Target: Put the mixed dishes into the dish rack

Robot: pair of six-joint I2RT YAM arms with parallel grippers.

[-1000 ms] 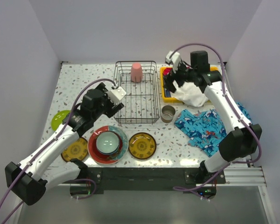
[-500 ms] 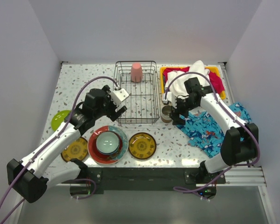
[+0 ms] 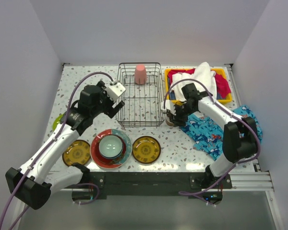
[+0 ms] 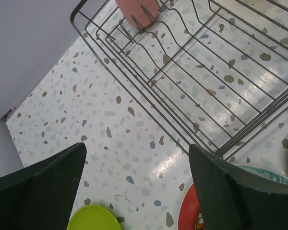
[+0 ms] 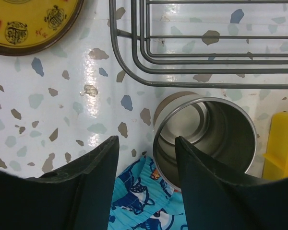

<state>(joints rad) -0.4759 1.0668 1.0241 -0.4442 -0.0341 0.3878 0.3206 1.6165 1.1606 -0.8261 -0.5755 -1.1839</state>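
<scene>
From above, the right gripper [image 3: 172, 115] is hanging low over the table [image 3: 86, 81], just beside the dish rack [image 3: 140, 103]. Left wrist: the left gripper [image 4: 137, 153] is standing spread wide, empty. Right wrist: jaws are sitting parted astride the metal cup [image 5: 216, 129] rim; a square, firm pinch should prevent slipping.

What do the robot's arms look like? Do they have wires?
The left arm and right arm are white tubes joined by chunky black joints. A purple cable loops along each one. At the tips, the jaws are two flat, dark greenish-black paddles with slanted edges.
</scene>
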